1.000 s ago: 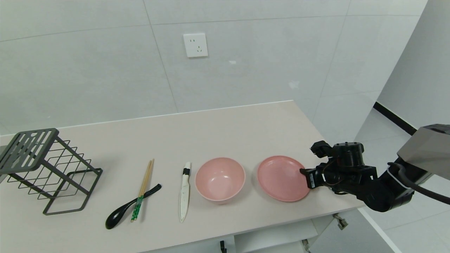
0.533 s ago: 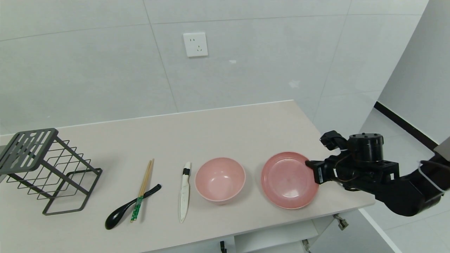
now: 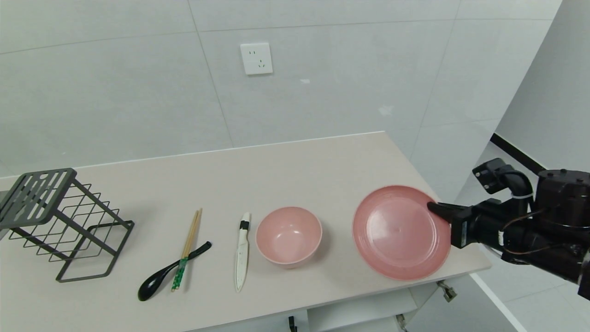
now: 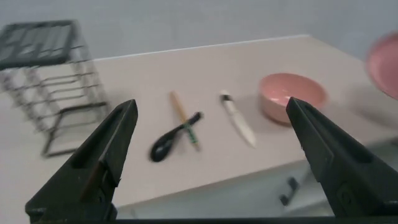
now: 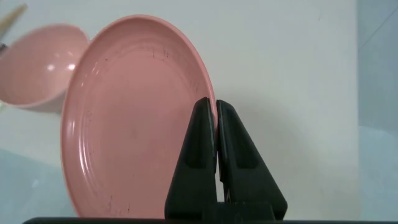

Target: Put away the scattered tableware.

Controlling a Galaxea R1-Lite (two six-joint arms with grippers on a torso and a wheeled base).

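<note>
Head view: one pink plate (image 3: 398,233) is held tilted, pinched at its three-o'clock rim by the right gripper (image 3: 438,211) — one bowl (image 3: 288,234) at its nine o'clock. The left gripper (image 4: 211,118) is spread wide.

Beige counter (image 3: 299,175) | left end: dark wire rack (image 3: 39,196) | chopsticks (image 3: 191,233) crossing black spoon (image 3: 159,279) | white knife (image 3: 241,253) | pink bowl (image 3: 288,235) upright, right of knife

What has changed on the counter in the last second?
The right gripper, shut on the rim of the round pink plate, has lifted it off the beige counter, tilted it up and carried it to the robot's right. The pink bowl, white knife, wooden chopsticks, black spoon and dark wire rack have not moved.
</note>
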